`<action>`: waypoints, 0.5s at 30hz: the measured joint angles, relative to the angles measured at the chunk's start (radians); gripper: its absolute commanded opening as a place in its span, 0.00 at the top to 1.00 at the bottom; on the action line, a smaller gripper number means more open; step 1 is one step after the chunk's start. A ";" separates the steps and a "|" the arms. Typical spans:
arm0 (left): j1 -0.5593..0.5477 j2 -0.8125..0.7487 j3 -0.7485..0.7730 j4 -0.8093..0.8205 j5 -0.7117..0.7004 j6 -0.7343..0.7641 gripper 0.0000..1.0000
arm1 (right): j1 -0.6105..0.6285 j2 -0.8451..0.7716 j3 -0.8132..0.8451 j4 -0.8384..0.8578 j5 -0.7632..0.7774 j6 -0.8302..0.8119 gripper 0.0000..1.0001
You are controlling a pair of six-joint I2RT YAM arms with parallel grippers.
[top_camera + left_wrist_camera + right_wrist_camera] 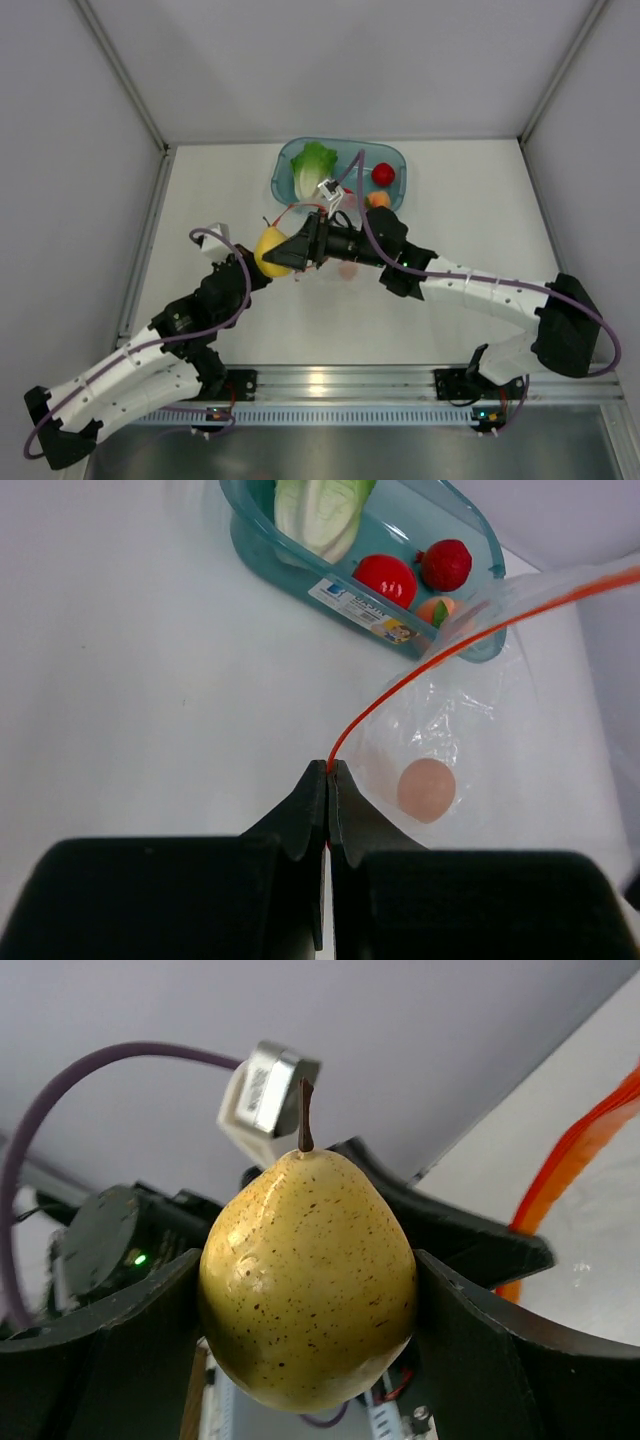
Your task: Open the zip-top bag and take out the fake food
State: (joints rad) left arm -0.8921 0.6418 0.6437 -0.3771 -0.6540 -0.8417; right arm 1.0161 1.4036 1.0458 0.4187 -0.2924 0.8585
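The left gripper has its black jaws pressed shut on the thin orange-red zip strip of the small clear, crinkly zip-top bag. In the left wrist view that pinch sits at bottom centre. From it the strip curves up towards the upper right corner, and the bag hangs to the right of the jaws.

One round pink plastic peach lies inside the bag, at the right of the picture's middle.

The right gripper stands wide, its two black fingers clasping a speckled yellow plastic pear by its sides, brown stem pointing up. The pear fills the middle of the right wrist view, with the bag's mouth off at the right edge. From overhead, the pear is left of centre, where the two arms meet.

At the top of the left wrist view sits a teal translucent plastic bin on the white table. It holds a green-white plastic lettuce head, two red round pieces and a small orange piece.
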 measured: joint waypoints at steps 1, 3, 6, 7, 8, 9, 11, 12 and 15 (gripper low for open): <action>0.000 -0.009 -0.003 -0.002 -0.012 -0.006 1.00 | -0.004 0.000 -0.009 0.032 -0.036 0.026 0.58; -0.001 -0.024 -0.014 -0.008 -0.040 -0.022 1.00 | -0.007 0.000 -0.016 0.104 -0.116 0.086 0.58; -0.006 -0.045 -0.027 -0.013 -0.062 -0.047 1.00 | -0.015 0.010 -0.016 0.259 -0.237 0.227 0.60; -0.006 -0.050 -0.031 -0.019 -0.074 -0.051 1.00 | -0.016 0.021 -0.015 0.322 -0.266 0.275 0.60; -0.006 -0.054 -0.037 -0.025 -0.084 -0.054 1.00 | -0.018 0.037 -0.013 0.405 -0.299 0.336 0.64; -0.005 -0.057 -0.044 -0.031 -0.092 -0.056 1.00 | -0.018 0.052 -0.008 0.468 -0.321 0.381 0.67; -0.004 -0.056 -0.053 -0.048 -0.100 -0.058 1.00 | -0.019 0.095 0.010 0.599 -0.373 0.475 0.67; -0.004 -0.055 -0.053 -0.055 -0.101 -0.058 1.00 | -0.019 0.106 0.016 0.626 -0.390 0.498 0.66; -0.004 -0.046 -0.053 -0.063 -0.103 -0.054 1.00 | -0.031 0.110 0.024 0.614 -0.430 0.489 0.66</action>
State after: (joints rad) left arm -0.8963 0.5961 0.5907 -0.4397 -0.7574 -0.8959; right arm 0.9855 1.5135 1.0695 1.0325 -0.7223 1.3479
